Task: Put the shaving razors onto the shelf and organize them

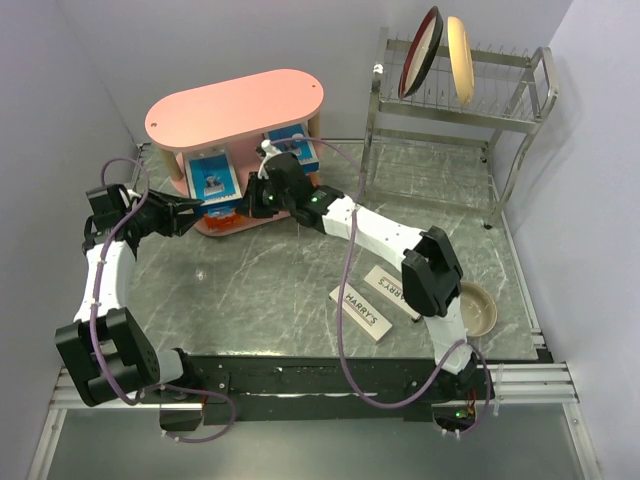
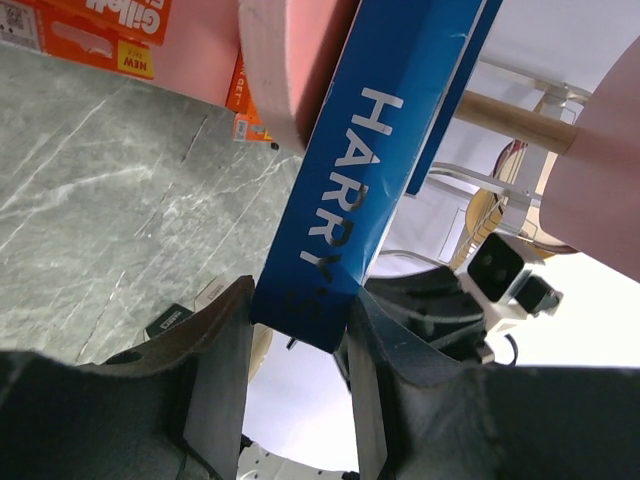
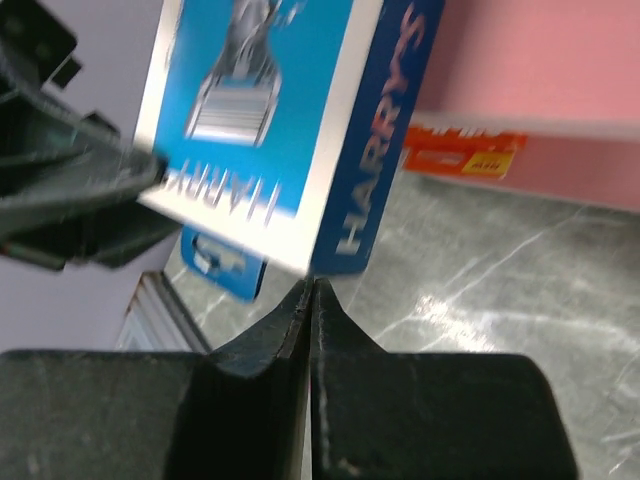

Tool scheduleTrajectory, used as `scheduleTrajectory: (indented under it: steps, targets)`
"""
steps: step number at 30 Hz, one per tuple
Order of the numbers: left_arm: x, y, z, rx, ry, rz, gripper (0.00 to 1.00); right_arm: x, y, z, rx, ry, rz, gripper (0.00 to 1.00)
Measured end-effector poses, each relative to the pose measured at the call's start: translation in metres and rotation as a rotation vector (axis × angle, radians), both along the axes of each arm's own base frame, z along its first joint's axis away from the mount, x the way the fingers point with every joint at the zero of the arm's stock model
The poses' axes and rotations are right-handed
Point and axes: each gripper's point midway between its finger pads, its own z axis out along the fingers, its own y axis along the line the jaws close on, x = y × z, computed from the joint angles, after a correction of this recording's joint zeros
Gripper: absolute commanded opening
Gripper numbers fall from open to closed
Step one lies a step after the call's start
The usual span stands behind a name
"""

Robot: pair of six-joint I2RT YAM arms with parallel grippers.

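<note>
Grey tabletop (image 1: 300,270), pink shelf (image 1: 235,105): I see left end effector (image 2: 300,312) clamping a blue HARRY'S pack (image 2: 350,180); right end effector (image 3: 310,295) closed, empty.

Shelf (image 1: 235,100) stands far left on the table (image 1: 270,290), rack (image 1: 500,100) far right holding plates (image 1: 420,52), two boxes (image 1: 360,310) (image 1: 388,285) lying in front.

We logged the shelf (image 1: 235,105) top as smooth matt pink, its posts (image 2: 520,108) as plain light wood. The blue Harry's pack (image 2: 345,190) looked like glossy printed card, the orange cards (image 2: 85,30) likewise. We saw matt black plastic on the left gripper (image 2: 298,315), shiny steel wire on the dish rack (image 1: 440,113), and a polished marble-look table (image 1: 290,280).
</note>
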Motion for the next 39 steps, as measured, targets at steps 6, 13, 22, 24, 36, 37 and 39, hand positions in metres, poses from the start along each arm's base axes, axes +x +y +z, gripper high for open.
scheduleTrajectory:
  steps: [6, 13, 22, 24, 36, 37, 39]
  targets:
    - [-0.001, 0.004, -0.003, -0.003, 0.008, 0.015, 0.49, 0.01, 0.003, -0.005, -0.018, -0.016, -0.021, 0.08]
    - [-0.002, 0.011, -0.007, -0.005, 0.032, 0.047, 0.61, 0.025, 0.014, -0.005, -0.019, -0.052, -0.031, 0.1]
    - [-0.004, 0.014, -0.01, -0.017, 0.051, 0.059, 1.0, 0.033, 0.016, 0.002, -0.005, -0.079, -0.045, 0.12]
    - [-0.007, 0.017, -0.012, -0.01, 0.06, 0.063, 1.0, 0.034, 0.018, 0.001, -0.002, -0.079, -0.045, 0.12]
    - [-0.027, 0.04, -0.009, 0.047, 0.053, 0.131, 0.99, 0.04, 0.025, -0.007, 0.01, -0.068, -0.053, 0.13]
    - [-0.028, 0.04, -0.01, 0.048, 0.058, 0.131, 0.99, 0.041, 0.026, -0.006, 0.012, -0.071, -0.056, 0.14]
    - [-0.03, 0.039, -0.012, 0.049, 0.067, 0.128, 1.0, 0.043, 0.026, -0.003, 0.018, -0.077, -0.064, 0.14]
